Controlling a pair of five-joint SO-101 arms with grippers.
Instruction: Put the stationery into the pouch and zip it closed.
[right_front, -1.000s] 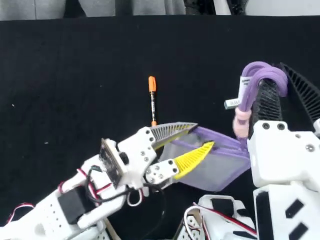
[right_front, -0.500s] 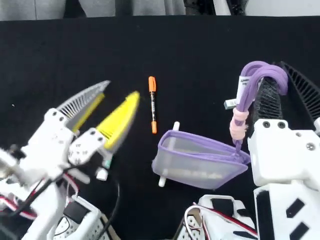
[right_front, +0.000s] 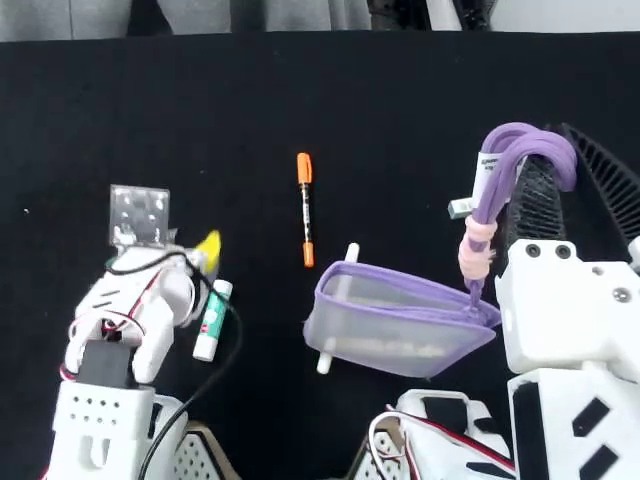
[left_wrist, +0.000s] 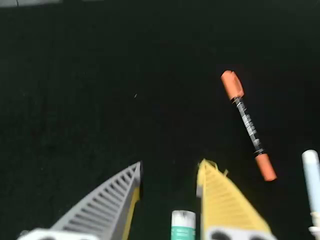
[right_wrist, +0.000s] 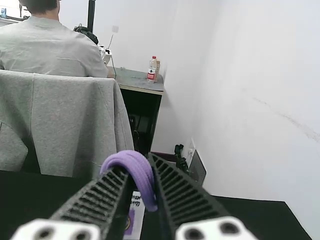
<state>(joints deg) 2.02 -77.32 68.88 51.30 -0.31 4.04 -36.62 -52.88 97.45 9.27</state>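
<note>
The left gripper (left_wrist: 170, 165) has its grey and yellow fingers spread wide and holds nothing. A glue stick (left_wrist: 183, 225) lies on the black table (right_front: 200, 100) in the gap between them, close in toward the gripper's base. The frame edge cuts off most of it in the wrist view, and whether it touches the yellow finger cannot be told. Out past the yellow fingertip and off to that side lies an orange marker (right_front: 306, 210), apart from both fingers with bare cloth in between. The right gripper (right_wrist: 137, 167) is clamped on the purple strap (right_wrist: 131, 172) of the pouch (right_front: 400, 325), and the loop bulges out above its black fingers. The pouch sits below that gripper on the side toward the left arm, and its mouth looks open. A white pen (right_front: 351, 250) pokes out past the pouch at both ends. Whether it lies inside or underneath is hard to make out.
</note>
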